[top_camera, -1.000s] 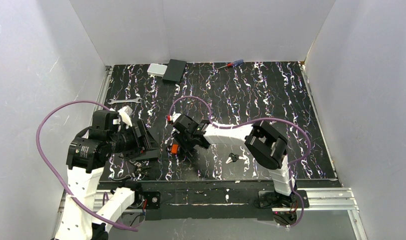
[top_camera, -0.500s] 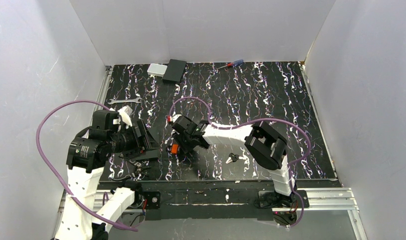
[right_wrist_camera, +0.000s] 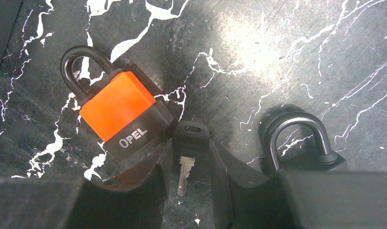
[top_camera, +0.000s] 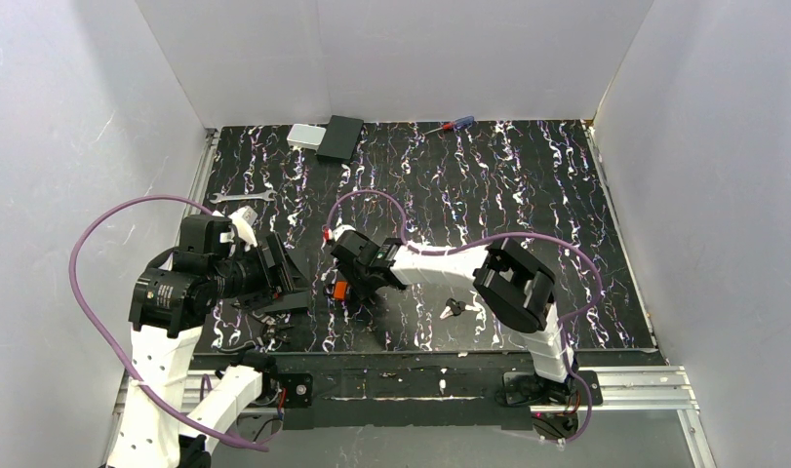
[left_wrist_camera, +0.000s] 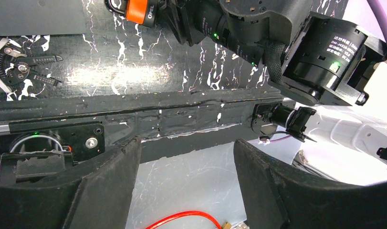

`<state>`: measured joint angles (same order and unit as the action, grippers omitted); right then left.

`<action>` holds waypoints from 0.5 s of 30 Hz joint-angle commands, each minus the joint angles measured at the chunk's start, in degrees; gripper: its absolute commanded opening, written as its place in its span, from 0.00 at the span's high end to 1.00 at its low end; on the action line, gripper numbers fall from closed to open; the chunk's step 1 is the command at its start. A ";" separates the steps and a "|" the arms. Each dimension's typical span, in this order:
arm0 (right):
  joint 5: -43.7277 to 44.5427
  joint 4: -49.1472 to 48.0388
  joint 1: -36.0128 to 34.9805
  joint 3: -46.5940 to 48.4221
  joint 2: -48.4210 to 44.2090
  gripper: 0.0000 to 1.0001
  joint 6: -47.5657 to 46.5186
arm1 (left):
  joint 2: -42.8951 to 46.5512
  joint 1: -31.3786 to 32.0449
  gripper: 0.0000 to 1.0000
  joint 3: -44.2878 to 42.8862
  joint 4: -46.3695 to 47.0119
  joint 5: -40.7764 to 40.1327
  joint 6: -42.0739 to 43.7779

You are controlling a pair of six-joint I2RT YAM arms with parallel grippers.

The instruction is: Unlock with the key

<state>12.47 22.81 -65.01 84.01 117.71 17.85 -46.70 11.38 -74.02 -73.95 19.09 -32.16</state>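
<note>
Right gripper (right_wrist_camera: pixel 189 160) sits narrow astride the key (right_wrist_camera: pixel 191 136), not yet pinching; orange padlock (right_wrist_camera: pixel 117 107) crowds at ten o'clock, so a finger (right_wrist_camera: pixel 153 181) could snag there and skew the key.

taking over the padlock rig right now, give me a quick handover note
Left gripper: open, empty, off to the left by the table's near edge.
Right gripper: open, low over the mat, one finger on each side of the key's head.
Key: flat on the mat between the orange OPEL padlock and the black padlock.
Done: right gripper lined up on the key.
Left: grip and lift the key, insert it, turn. No key is in either lock, and the orange padlock's shackle looks shut.
</note>
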 commanded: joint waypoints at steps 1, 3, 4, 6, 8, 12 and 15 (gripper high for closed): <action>0.59 3.71 -0.54 -3.44 5.70 0.63 0.93 | -0.21 0.04 0.31 0.17 -0.67 -0.55 0.78; 1.71 2.46 -0.59 -4.40 5.82 0.66 0.22 | -0.43 0.09 0.31 0.18 -0.43 -0.59 0.85; 2.40 2.04 -0.57 -4.86 5.45 0.68 -0.31 | -0.69 0.05 0.31 0.04 -0.43 -0.51 0.91; 3.48 1.04 -0.55 -6.03 3.95 0.71 -1.66 | -1.12 0.05 0.31 -0.33 -0.36 -0.33 1.17; 3.66 -0.05 -0.55 -7.02 2.07 0.72 -2.81 | -1.74 0.05 0.31 -0.47 -0.37 -0.06 1.38; 2.33 -1.47 -0.55 -8.28 -1.86 0.74 -4.89 | -2.60 0.05 0.31 -0.62 -0.10 0.42 1.83; 1.51 -2.26 -0.55 -8.95 -5.40 0.75 -5.87 | -2.97 0.05 0.31 -1.18 0.17 0.33 1.90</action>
<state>14.66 16.10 -65.56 78.28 114.76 14.96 -49.04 11.38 -73.97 -73.73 19.07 -31.40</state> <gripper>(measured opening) 0.381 0.690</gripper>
